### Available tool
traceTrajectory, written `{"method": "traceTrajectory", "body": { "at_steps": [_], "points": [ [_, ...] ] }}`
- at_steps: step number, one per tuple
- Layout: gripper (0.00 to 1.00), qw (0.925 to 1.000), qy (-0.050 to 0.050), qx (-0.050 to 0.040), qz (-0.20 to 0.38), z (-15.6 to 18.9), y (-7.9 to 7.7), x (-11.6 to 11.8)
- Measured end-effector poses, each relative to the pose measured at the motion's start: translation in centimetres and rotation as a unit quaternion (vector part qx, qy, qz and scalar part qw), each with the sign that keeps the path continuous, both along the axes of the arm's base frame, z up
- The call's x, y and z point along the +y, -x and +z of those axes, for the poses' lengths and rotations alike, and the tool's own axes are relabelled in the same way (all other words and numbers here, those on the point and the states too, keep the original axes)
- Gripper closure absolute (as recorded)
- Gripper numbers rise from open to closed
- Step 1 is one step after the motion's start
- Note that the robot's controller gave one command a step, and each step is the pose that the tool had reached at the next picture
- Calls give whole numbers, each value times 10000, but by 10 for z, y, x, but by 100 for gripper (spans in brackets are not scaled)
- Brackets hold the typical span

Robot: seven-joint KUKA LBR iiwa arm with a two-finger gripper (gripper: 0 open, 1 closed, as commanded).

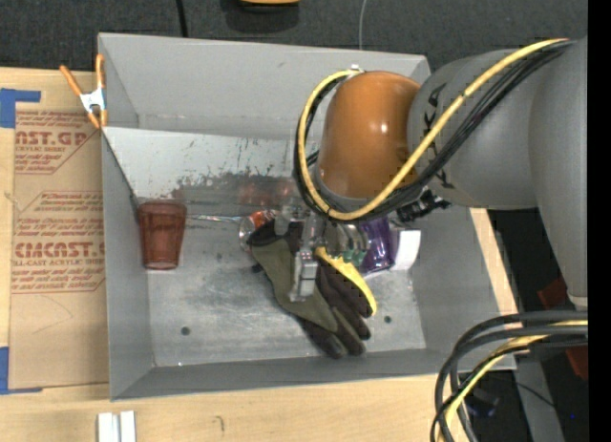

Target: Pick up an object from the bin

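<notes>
Glove (334, 318), dark olive and black, lies on the floor of the bin (128, 278) straight under the end effector (306, 264). It runs from there slantwise toward the near wall. Its dark finger parts end close to that wall, and a separate yellow thing lies over them. The end effector sits low over the glove's olive cuff end. Whether it is apart, together or clamped on the glove cannot be told, since the arm's orange cover (368, 139) and its cables hide much of it.

Just to the right of the end effector lie a purple packet (380, 245) and a white thing (410, 248), crowded together near the right wall. Just to its upper left is a small red and white piece (259, 224), touching or nearly touching the glove's edge.

Well away to the left, close to the left wall, is a reddish see-through cup (160, 233). Between the cup and the end effector lies a thin, rod-like metal thing; the near left corner is bare. Beyond the end effector, toward the far wall, the floor is open too.
</notes>
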State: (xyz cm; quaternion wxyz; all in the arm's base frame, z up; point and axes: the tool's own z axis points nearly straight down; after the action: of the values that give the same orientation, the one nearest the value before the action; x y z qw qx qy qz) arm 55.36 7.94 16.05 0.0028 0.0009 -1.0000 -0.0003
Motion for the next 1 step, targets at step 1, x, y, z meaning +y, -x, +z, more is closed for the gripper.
{"method": "traceTrajectory", "body": {
  "at_steps": [1],
  "points": [
    [0,10000,-2,-17,-4,3,0,0]
  ]
}}
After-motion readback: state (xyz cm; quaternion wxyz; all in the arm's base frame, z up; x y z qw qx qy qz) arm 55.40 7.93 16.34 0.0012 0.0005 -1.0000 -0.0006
